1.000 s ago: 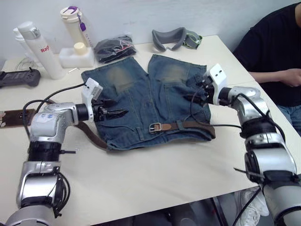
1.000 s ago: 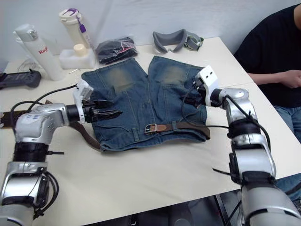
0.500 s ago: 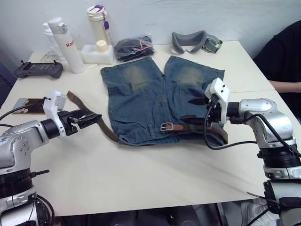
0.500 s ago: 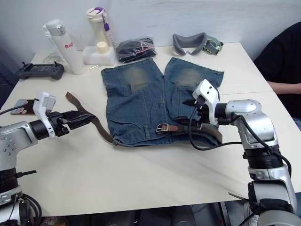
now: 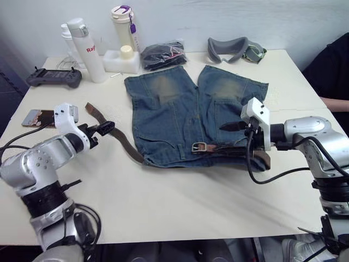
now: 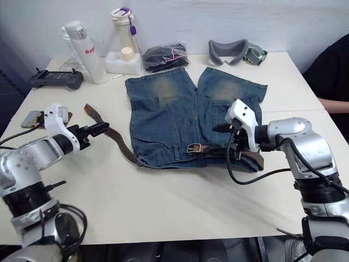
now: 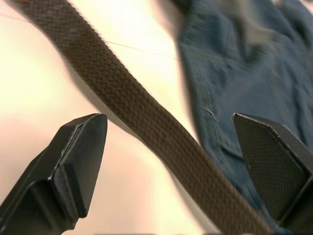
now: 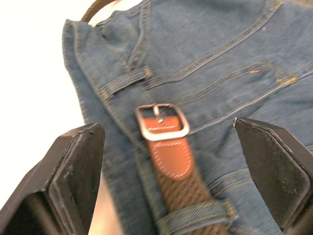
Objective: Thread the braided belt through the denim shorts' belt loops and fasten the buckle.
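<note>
partly done: belt [image 5: 229,147] threaded along the shorts [image 5: 180,109], buckle [image 5: 199,147] unfastened; both grippers [image 7: 171,161] [image 8: 171,166] spread, empty.

Blue denim shorts [image 5: 185,114], yellowish faded patches; dark brown braided belt [image 7: 146,122]; seemingly silver buckle [image 8: 161,121].
</note>
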`<state>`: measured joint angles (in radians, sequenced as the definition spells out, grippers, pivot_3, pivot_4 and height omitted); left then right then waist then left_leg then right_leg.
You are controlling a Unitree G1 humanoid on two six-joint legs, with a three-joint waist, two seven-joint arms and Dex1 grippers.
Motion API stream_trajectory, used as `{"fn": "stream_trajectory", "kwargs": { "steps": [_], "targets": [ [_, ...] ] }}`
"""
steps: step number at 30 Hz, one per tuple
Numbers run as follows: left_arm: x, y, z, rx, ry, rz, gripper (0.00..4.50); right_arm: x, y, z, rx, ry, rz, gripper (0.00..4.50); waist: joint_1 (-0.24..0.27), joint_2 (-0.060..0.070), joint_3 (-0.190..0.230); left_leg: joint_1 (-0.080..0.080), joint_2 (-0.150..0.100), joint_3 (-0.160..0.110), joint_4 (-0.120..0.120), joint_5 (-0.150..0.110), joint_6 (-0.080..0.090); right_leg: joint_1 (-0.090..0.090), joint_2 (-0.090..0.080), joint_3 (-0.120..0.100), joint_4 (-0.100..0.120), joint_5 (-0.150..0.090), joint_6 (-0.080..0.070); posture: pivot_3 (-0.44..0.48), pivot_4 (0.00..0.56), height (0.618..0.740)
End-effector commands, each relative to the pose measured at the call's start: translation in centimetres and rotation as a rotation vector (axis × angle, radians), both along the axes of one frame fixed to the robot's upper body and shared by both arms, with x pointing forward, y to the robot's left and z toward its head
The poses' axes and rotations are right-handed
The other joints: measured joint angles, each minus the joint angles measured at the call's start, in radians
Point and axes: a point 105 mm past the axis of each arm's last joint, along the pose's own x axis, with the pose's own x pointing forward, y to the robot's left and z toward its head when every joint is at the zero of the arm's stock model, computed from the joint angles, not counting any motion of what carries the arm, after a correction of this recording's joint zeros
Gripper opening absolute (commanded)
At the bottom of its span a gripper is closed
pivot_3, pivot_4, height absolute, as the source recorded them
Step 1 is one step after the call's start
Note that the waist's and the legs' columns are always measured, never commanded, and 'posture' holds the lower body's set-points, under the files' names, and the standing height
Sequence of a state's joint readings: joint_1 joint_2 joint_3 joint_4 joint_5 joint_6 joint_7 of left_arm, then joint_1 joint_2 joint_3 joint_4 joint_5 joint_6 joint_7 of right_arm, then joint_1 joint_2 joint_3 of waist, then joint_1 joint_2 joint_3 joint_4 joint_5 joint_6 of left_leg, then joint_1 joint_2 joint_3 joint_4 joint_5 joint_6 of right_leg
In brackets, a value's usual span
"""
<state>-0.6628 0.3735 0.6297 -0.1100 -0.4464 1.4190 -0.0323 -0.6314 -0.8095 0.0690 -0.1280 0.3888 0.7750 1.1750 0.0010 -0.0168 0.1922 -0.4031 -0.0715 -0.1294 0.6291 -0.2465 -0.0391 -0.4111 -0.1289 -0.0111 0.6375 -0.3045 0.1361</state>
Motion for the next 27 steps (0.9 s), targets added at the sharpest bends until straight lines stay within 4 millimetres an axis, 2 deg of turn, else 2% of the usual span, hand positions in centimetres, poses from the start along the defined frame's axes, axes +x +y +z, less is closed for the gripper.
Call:
{"fn": "stream_trajectory", "kwargs": {
  "steps": [1,7,12,16,19,24,27],
  "targets": [
    [0.6,1.1,-0.2,0.049,0.044,0.114,4.47,-0.9,0.5,1.1,0.018,-0.022,0.035,4.50,-0.003,-0.001,0.000,0.000,0.000,0.001,0.000,0.000,0.000,-0.001,0.000,0.001,0.000,0.000,0.000,0.000,0.150,0.740],
    [3.6,-0.4,0.3,0.081,0.083,0.197,4.47,-1.1,0.7,1.0,0.046,-0.023,-0.002,4.50,0.010,-0.005,0.002,-0.001,0.000,0.003,0.001,0.000,0.000,-0.001,0.000,0.002,-0.001,0.001,0.001,0.000,0.150,0.740],
    [6.1,-2.0,1.6,0.096,0.029,0.210,4.47,-1.0,0.8,0.9,0.065,-0.034,-0.032,4.50,0.018,-0.006,0.002,-0.001,0.000,0.005,0.002,-0.001,0.001,-0.002,0.000,0.003,-0.002,0.002,0.001,0.000,0.150,0.740],
    [6.9,-1.5,0.7,0.129,0.094,0.285,4.47,-0.9,0.7,0.9,0.064,-0.053,-0.047,4.50,0.018,-0.006,0.002,-0.001,0.000,0.006,0.001,-0.001,0.001,-0.002,0.000,0.003,-0.002,0.002,0.002,0.000,0.150,0.740],
    [7.4,-0.9,0.2,0.214,0.145,0.340,4.47,-0.5,0.6,1.0,0.060,-0.069,-0.068,4.50,0.019,-0.006,0.002,-0.001,0.000,0.006,0.002,-0.001,0.001,-0.002,0.000,0.004,-0.002,0.003,0.002,0.000,0.150,0.740],
    [7.9,-1.3,-0.2,0.277,0.189,0.360,4.47,0.0,0.1,0.3,0.015,-0.081,-0.107,4.50,0.022,-0.007,0.002,-0.001,0.000,0.006,0.002,-0.001,0.001,-0.002,0.000,0.004,-0.002,0.003,0.002,0.000,0.150,0.740],
    [8.0,-0.8,0.5,0.297,0.164,0.412,3.64,0.1,0.0,0.1,0.011,-0.086,-0.117,4.50,0.020,-0.007,0.003,-0.001,0.000,0.007,0.001,-0.001,0.001,-0.002,0.000,0.004,-0.002,0.003,0.003,0.000,0.150,0.740]
  ]
}}
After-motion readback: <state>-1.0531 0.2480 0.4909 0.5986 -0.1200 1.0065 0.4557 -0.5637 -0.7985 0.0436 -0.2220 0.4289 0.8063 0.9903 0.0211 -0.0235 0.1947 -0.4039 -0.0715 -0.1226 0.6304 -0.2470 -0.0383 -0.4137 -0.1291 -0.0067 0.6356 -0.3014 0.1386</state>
